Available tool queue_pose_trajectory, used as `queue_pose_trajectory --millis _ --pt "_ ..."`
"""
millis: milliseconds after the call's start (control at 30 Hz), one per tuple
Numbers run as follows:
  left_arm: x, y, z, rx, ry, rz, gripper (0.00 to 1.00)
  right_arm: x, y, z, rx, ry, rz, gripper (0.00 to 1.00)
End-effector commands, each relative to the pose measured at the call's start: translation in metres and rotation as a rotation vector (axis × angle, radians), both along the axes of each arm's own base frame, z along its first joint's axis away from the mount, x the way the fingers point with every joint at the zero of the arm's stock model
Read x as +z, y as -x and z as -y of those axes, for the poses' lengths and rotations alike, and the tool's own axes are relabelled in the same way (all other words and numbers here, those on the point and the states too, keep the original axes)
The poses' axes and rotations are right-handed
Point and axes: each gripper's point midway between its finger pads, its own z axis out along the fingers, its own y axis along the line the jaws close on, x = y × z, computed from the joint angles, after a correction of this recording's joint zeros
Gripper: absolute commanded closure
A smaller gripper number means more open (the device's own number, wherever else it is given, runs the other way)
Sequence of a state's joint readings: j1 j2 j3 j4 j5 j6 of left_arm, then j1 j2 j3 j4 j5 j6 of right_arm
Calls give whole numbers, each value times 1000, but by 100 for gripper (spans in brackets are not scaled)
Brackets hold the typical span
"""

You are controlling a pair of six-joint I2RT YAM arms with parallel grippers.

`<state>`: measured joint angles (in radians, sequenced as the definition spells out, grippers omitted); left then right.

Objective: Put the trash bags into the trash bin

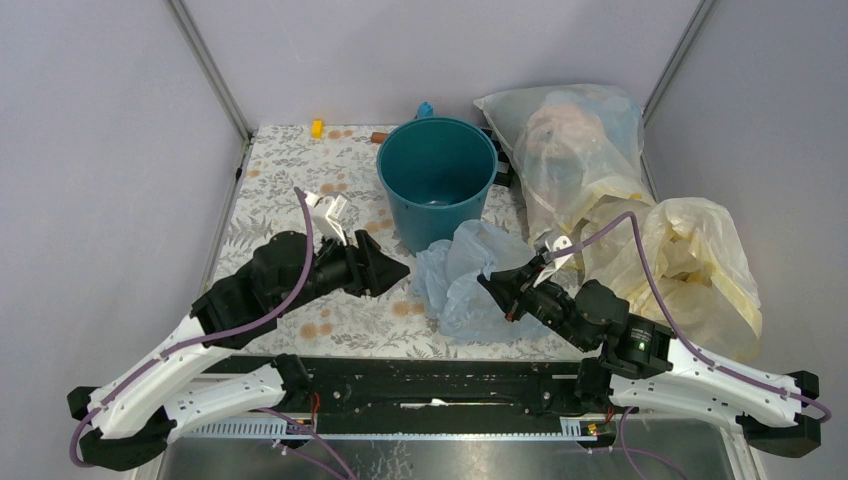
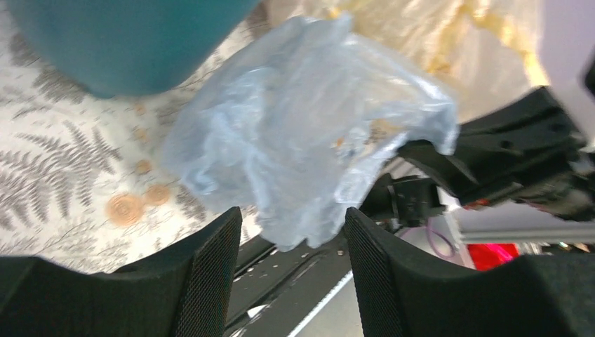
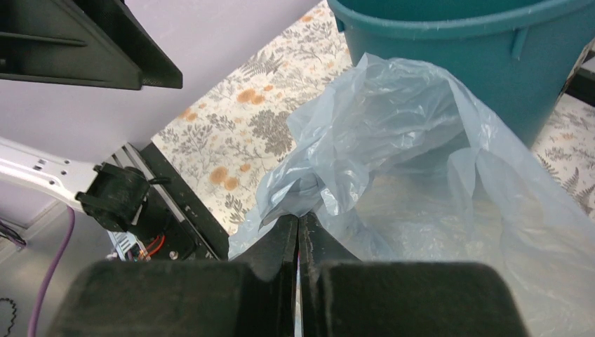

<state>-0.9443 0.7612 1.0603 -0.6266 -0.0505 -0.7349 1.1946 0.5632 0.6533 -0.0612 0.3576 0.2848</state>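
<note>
The light-blue translucent trash bag (image 1: pixel 462 280) hangs from my right gripper over the table just in front of the teal trash bin (image 1: pixel 437 178). My right gripper (image 1: pixel 494 283) is shut on an edge of the bag; in the right wrist view the closed jaws (image 3: pixel 299 221) pinch a fold of the bag (image 3: pixel 393 147), with the bin (image 3: pixel 463 49) right behind. My left gripper (image 1: pixel 398 268) is open, left of the bag and pointing at it; in the left wrist view the bag (image 2: pixel 309 133) hangs just beyond the open fingers (image 2: pixel 293 225), with the bin (image 2: pixel 126 42) at top left.
A large stuffed whitish bag (image 1: pixel 575 140) sits right of the bin at the back. A bulky pale-yellow bag (image 1: pixel 695 265) lies on the right beside my right arm. Small yellow (image 1: pixel 317 127) and brown items lie at the table's far edge. Grey walls enclose the floral table (image 1: pixel 290 190).
</note>
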Motion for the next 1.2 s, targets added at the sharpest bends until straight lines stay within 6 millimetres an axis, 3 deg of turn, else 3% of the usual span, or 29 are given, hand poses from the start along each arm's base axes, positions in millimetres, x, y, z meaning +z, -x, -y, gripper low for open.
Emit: queue_pose_trajectory --millis 0,333,700,833,1067,1167 --pt "-32 -23 -12 158 -52 -40 41 -10 -2 6 -27 17 -16 100" --pt "-57 -33 24 203 190 -184 47 -21 1 -7 24 69 -32 100" --pt "-84 -49 39 272 198 -260 43 -21 6 -13 66 68 -30 100" --pt "-101 -56 31 355 133 -302 43 -18 5 -13 63 65 -27 100" --pt "-118 -56 32 381 126 -348 49 -19 4 -13 55 67 -25 100" --pt "-120 -57 36 367 122 -349 60 -19 4 -13 53 67 -27 100"
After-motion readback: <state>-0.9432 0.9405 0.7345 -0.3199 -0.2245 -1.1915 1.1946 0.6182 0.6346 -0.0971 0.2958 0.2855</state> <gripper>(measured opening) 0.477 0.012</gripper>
